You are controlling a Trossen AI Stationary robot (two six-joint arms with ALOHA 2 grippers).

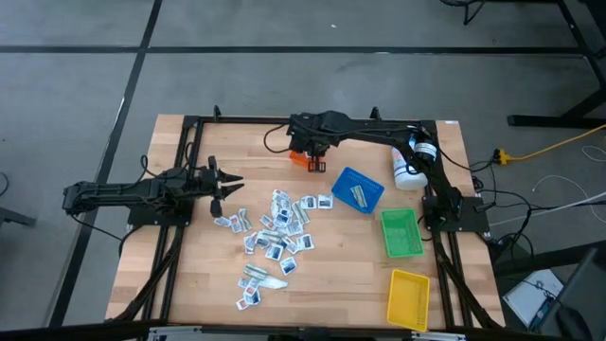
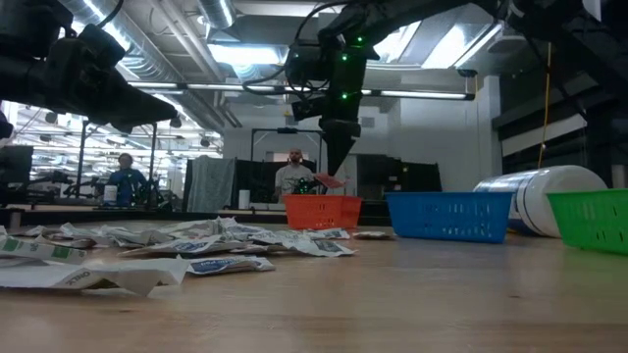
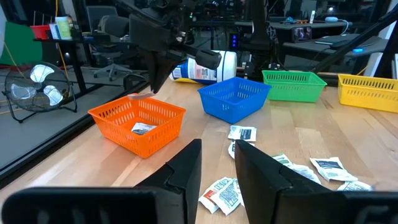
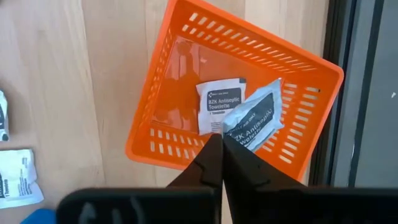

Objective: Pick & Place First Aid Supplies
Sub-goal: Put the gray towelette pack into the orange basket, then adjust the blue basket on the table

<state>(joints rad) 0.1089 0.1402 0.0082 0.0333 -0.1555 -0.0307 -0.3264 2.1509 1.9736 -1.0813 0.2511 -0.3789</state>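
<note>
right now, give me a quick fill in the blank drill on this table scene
1. The right gripper hangs over the ____ bin.
2. Its fingertips pinch one ____ packet.
3. The white canister lies beside the ____ bin.
4. The left gripper is ____.

Missing words: orange; antiseptic; blue; open
</note>
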